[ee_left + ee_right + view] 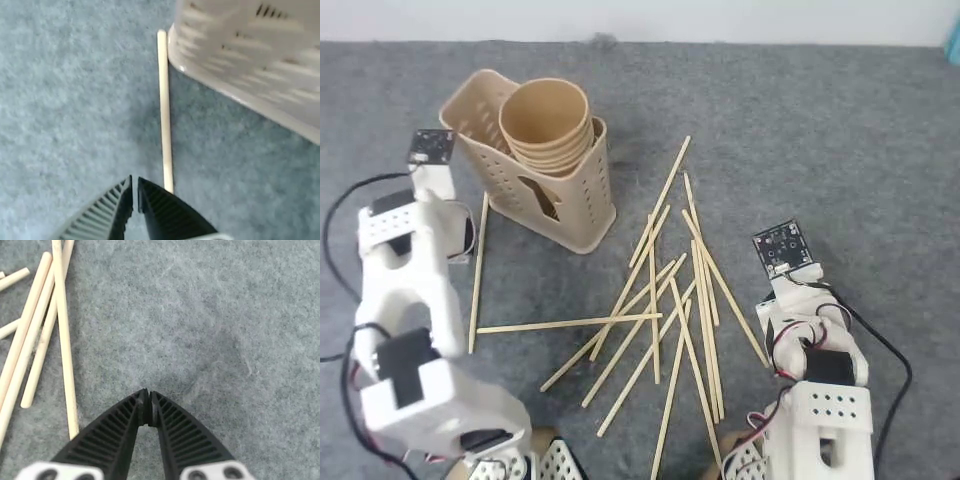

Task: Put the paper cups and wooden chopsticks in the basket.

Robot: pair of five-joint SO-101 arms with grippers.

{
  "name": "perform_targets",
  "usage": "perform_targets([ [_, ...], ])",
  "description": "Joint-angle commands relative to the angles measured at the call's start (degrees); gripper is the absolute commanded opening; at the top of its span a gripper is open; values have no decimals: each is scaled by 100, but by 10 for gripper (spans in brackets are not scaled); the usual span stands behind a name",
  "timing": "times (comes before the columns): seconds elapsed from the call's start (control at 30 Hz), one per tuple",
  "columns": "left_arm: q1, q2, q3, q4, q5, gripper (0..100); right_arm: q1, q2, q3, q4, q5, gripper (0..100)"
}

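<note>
The grey felt table point(820, 120) carries the basket point(582, 215) toward its far left corner. The stack of paper cups point(545, 115) already sits inside it, so the cups' share looks done. The scattered chopsticks point(660, 320) lie crossed over one another from the middle of the table to its near edge. The main risk is there: pinching one stick could drag or flick those lying across it, and a thin round stick may roll out of the grip on the soft felt. One lone chopstick point(164, 115) lies by the left edge, its far end just beside the basket's wall (a careless lift could nudge the basket over). The left gripper point(135, 187) hangs beside this stick, its jaws almost pressed together and empty. The right gripper point(149, 400) is likewise pressed together on nothing, over bare felt beside the pile.
</note>
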Motion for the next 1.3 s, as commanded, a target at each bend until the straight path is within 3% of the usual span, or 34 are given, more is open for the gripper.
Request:
perform_targets([
  [0.0, 18, -624, 1305, -527, 70, 13, -66, 66, -9, -66, 62, 8],
  [0.2, -149, -2910, 2993, -1802, 132, 15, -66, 66, -9, -66, 62, 8],
  [0.37, -273, -4404, 3415, -1837, 598, 17, -66, 66, -9, -66, 62, 8],
  [0.7, -536, -4668, 3468, -1996, 932, 17, -66, 66, -9, -57, 62, 8],
  [0.87, -1143, -4677, 3952, -3648, 897, 15, -66, 66, -9, -57, 62, 8],
  [1.03, -941, -4659, 5262, -5415, 897, 16, -75, 66, -9, -57, 62, 8],
  [1.17, -563, -4659, 5314, -5081, 897, 16, -75, 66, -9, -57, 62, 8],
  [1.27, -220, -4659, 4954, -4176, 914, 29, -75, 66, -9, -57, 62, 8],
])
